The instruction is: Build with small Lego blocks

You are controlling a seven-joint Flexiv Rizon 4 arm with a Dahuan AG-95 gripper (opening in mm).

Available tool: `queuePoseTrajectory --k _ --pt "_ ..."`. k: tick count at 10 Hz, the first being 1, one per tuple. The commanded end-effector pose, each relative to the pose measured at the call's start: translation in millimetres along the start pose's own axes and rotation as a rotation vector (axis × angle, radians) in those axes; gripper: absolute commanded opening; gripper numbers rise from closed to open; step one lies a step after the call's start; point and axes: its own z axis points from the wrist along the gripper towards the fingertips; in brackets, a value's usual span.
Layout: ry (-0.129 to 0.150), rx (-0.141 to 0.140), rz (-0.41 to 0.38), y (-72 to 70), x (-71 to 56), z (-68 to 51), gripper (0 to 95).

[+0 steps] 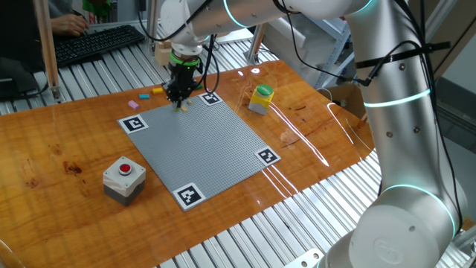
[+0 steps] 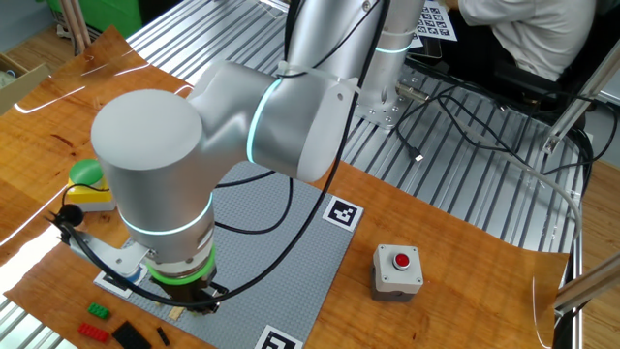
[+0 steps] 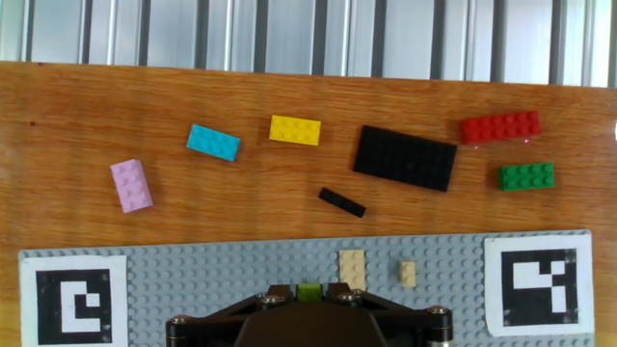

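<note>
Fingers point(image 3: 310, 297): nearest to the hand camera, at the bottom edge of its view; set narrow on a small lime-green brick point(image 3: 309, 292), which sits between the tips.
Baseplate point(image 3: 241, 289): grey studded plate on the table point(image 1: 67, 149), with black-and-white markers at its corners; the fingers point down at its edge strip, between two markers.
Placed bricks: a tan brick point(image 3: 353, 269) and a smaller tan brick point(image 3: 409, 274) already stand on this edge strip, just beside the fingers, toward the marker point(image 3: 538, 281) on the right in the hand view.
Loose bricks: pink point(image 3: 131, 185), cyan point(image 3: 213, 143), yellow point(image 3: 295, 130), a black plate point(image 3: 405, 158), a thin black piece point(image 3: 342, 202), red point(image 3: 499, 127) and green point(image 3: 526, 176) lie in a row on the bare table beyond the plate edge.
Key relation: the held brick is under the fingers, near the tan brick; its long axis I cannot tell, since most of it is hidden.
Judgement: the step seems to be pressing the lime-green brick onto the studs; it must line up with the stud grid before a push down.
Other things: a red button box point(image 1: 123, 179) near the left plate side; a yellow container with green top point(image 1: 261, 98) near another corner.
</note>
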Motion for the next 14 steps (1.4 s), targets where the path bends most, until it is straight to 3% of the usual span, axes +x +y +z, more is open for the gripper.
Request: queuePoseTrajectory --k 1,14 --pt "0.0 -0.002 -0.005 -0.9 -0.5 0.2 0.0" --pt "-0.002 -0.008 -0.013 -6.0 -2.0 2.2 0.0"
